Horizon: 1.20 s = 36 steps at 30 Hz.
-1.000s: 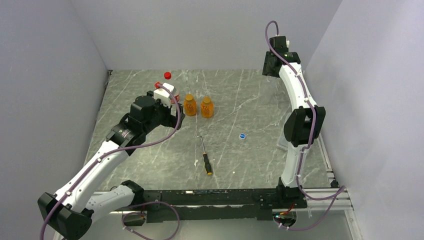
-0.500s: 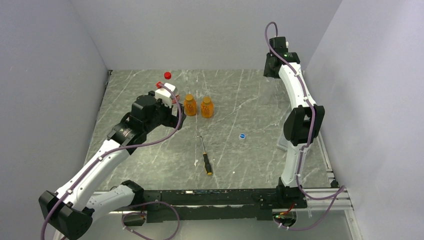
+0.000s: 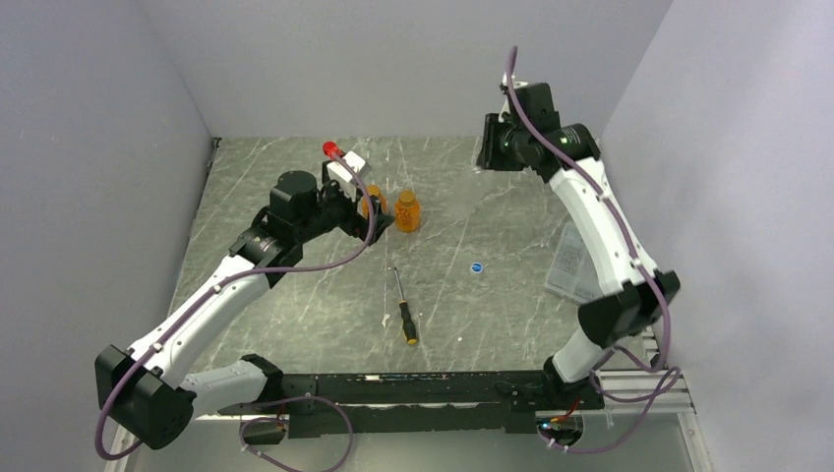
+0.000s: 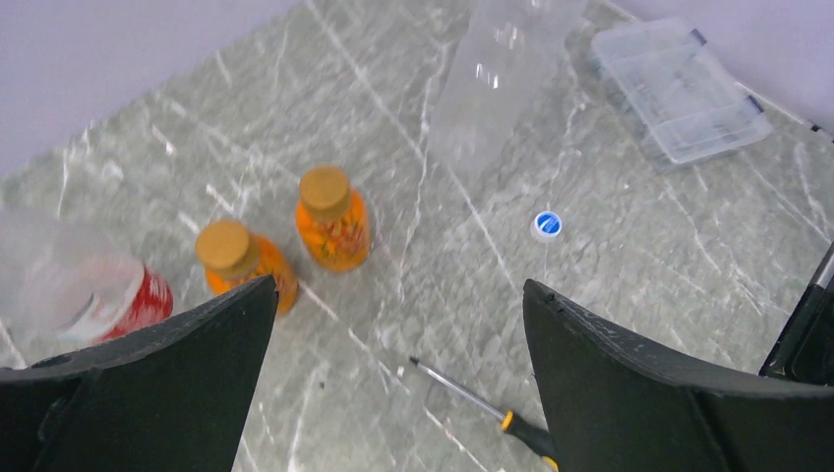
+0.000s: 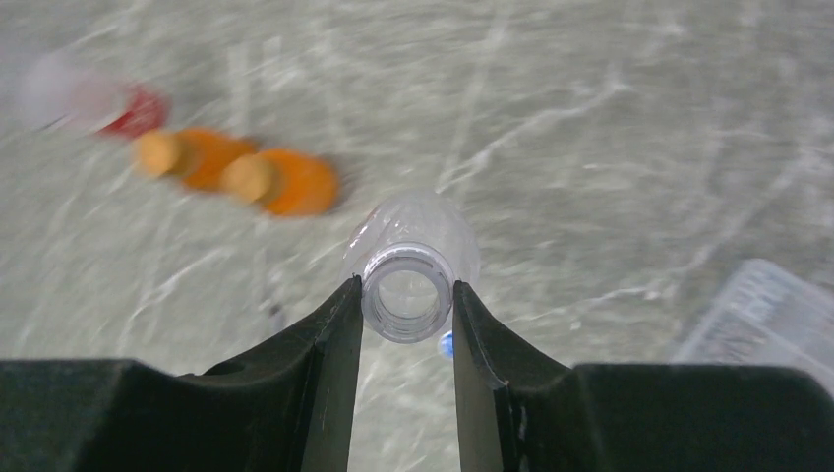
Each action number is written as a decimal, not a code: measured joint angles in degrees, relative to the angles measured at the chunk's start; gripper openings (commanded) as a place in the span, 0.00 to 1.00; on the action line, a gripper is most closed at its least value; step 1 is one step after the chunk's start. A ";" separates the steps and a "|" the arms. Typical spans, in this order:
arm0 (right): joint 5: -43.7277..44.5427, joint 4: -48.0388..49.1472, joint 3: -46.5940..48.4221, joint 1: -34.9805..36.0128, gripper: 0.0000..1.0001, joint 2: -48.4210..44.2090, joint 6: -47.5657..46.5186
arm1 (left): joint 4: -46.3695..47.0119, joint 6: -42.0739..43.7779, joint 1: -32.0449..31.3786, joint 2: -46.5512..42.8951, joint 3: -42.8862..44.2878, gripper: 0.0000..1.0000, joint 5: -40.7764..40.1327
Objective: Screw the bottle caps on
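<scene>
Blur smears amber bottles (image 5: 236, 177) beyond the clear bottle (image 5: 408, 285) clamped in right fingers (image 5: 325, 364).

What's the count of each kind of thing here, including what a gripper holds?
Bottles: 4 (two amber bottles, red-labelled bottle, clear bottle in the right gripper)
Loose cap: 1 (blue cap)
Screwdriver: 1
Clear box: 1
Total: 7
</scene>
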 measured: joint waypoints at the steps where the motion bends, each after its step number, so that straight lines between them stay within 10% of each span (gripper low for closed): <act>1: -1.36 0.17 -1.42 1.73 0.05 -2.45 0.31 | 1.46 0.76 0.00 0.28 -0.02 0.99 1.25; 12: -13.03 1.05 -11.52 7.72 0.05 -14.86 3.93 | 15.34 8.50 -6.34 1.20 -3.72 0.99 10.82; 26: -20.72 4.68 -11.52 11.08 0.04 -15.28 7.21 | 22.25 17.81 -14.21 4.98 -7.17 0.99 1.62; 36: -20.74 4.92 -11.21 11.13 0.05 -15.28 8.31 | 24.74 18.95 -14.64 5.05 -9.42 0.53 -0.66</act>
